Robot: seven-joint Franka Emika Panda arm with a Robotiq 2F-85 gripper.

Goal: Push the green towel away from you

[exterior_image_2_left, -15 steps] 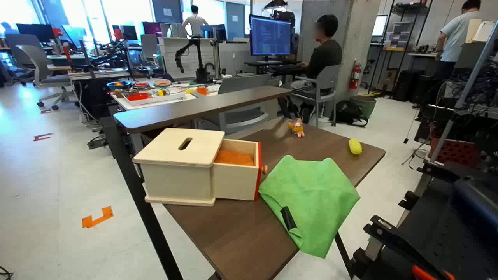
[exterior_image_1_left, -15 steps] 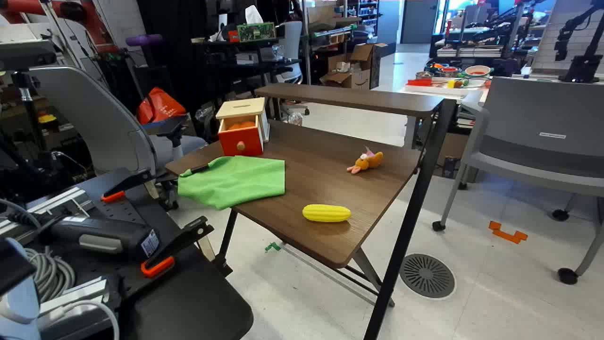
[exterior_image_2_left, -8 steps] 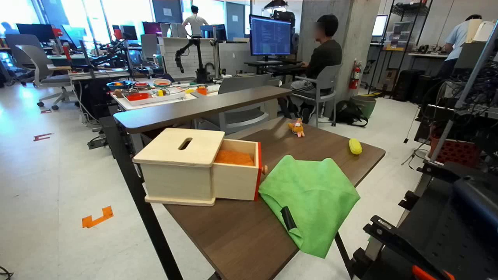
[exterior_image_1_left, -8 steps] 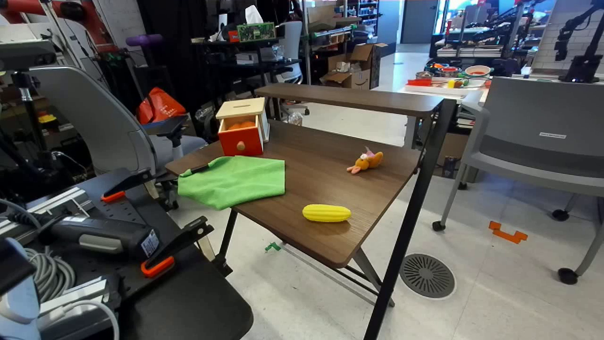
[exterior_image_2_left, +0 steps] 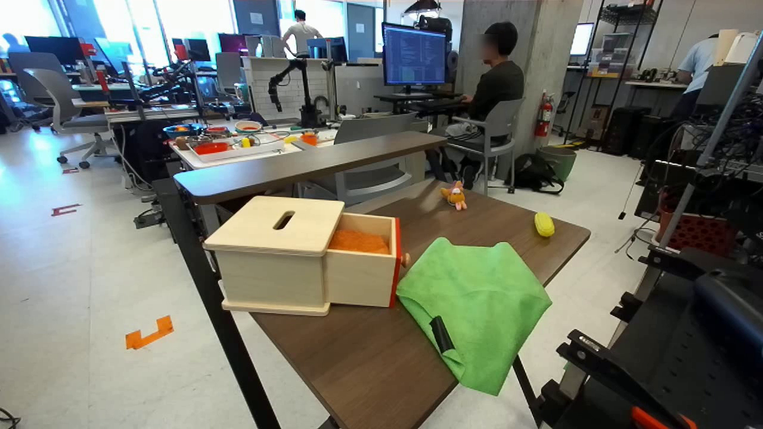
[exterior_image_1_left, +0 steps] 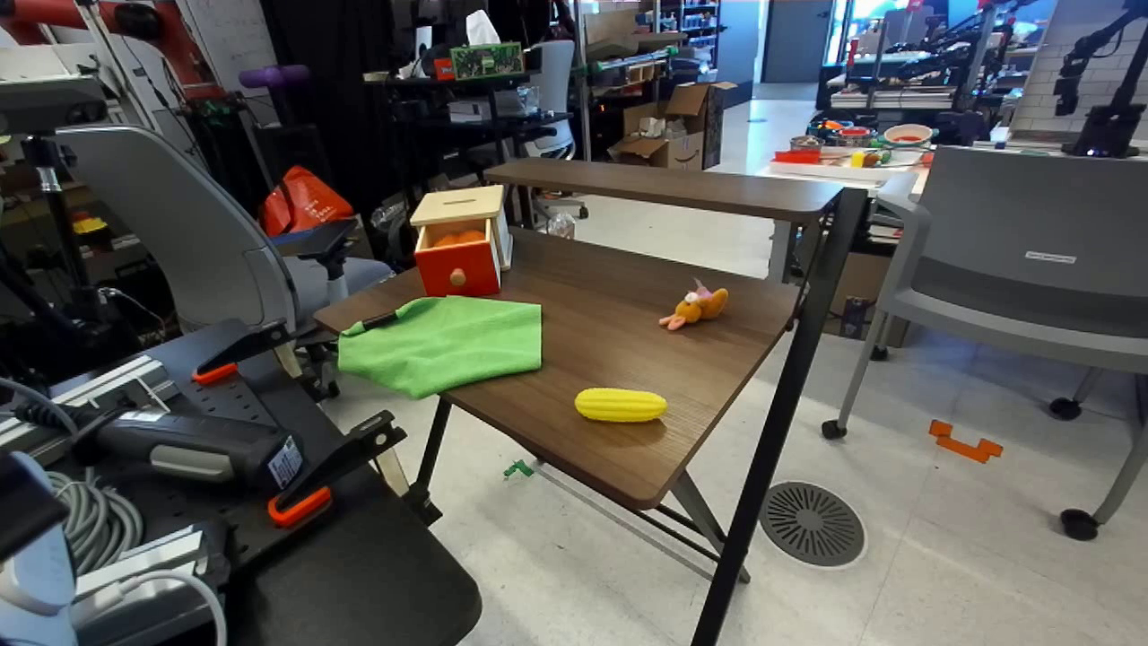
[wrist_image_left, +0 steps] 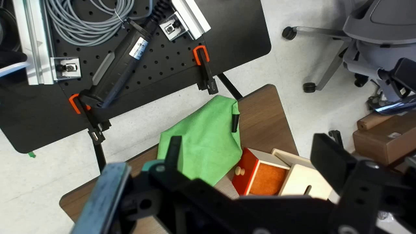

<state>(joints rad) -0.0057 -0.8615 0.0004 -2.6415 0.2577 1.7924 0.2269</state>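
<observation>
The green towel (exterior_image_1_left: 448, 345) lies rumpled on the brown table (exterior_image_1_left: 596, 314), partly hanging over its edge. It also shows in an exterior view (exterior_image_2_left: 483, 304) and in the wrist view (wrist_image_left: 204, 146). A short black piece (exterior_image_2_left: 442, 334) lies on one of its folded edges. My gripper (wrist_image_left: 251, 149) shows only in the wrist view, with its fingers wide apart and nothing between them. It hangs above the table; one finger (wrist_image_left: 174, 149) overlaps the towel in that view, and I see no contact. The arm is out of both exterior views.
A wooden box (exterior_image_2_left: 274, 280) with an open red-fronted drawer (wrist_image_left: 246, 160) stands beside the towel. A yellow ribbed toy (exterior_image_1_left: 620, 405) and an orange toy (exterior_image_1_left: 695, 305) lie on the table. A raised shelf (exterior_image_1_left: 664, 188) spans one side. A black worktop with clamps (wrist_image_left: 204, 70) adjoins the other.
The towel, box and toys have not moved. Only a standing person in the far background has leaned forward.
</observation>
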